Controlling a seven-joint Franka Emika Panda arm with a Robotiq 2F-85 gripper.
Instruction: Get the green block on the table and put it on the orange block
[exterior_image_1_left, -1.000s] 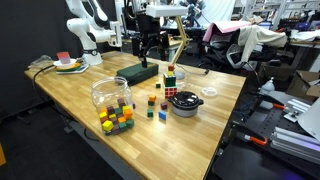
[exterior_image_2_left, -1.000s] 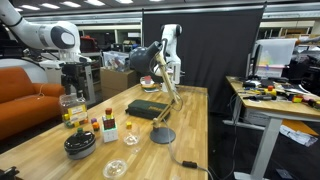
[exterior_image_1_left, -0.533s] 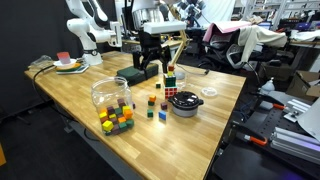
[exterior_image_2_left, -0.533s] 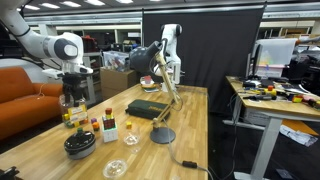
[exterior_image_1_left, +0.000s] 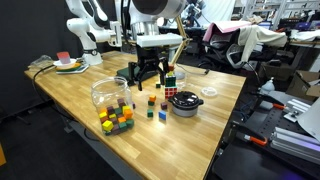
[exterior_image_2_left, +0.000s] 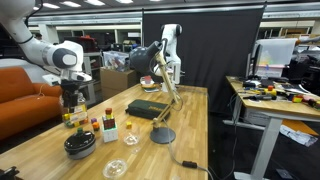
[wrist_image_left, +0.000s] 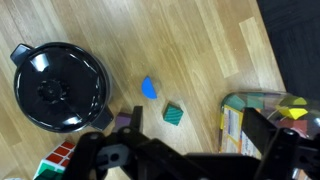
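Note:
The green block (exterior_image_1_left: 150, 113) lies on the wooden table (exterior_image_1_left: 70, 100) beside a blue block (exterior_image_1_left: 162, 115). In the wrist view the green block (wrist_image_left: 174, 115) sits just ahead of my fingers, with the blue block (wrist_image_left: 149, 88) beyond it. The orange block (exterior_image_1_left: 153, 101) lies a little behind them; in the wrist view I cannot make it out. My gripper (exterior_image_1_left: 147, 82) hangs open and empty above these loose blocks. Its fingers spread wide across the bottom of the wrist view (wrist_image_left: 185, 160). It also shows in an exterior view (exterior_image_2_left: 70, 97).
A black round bowl (wrist_image_left: 57, 85) and a puzzle cube (exterior_image_1_left: 170, 76) stand to one side. A glass jar (exterior_image_1_left: 110, 93) stands on the other, close to my finger (wrist_image_left: 262, 115). A bunch of coloured cubes (exterior_image_1_left: 116, 120) and a dark-green box (exterior_image_1_left: 137, 72) are nearby.
My gripper has come down almost straight over the loose blocks. The blocks have not moved.

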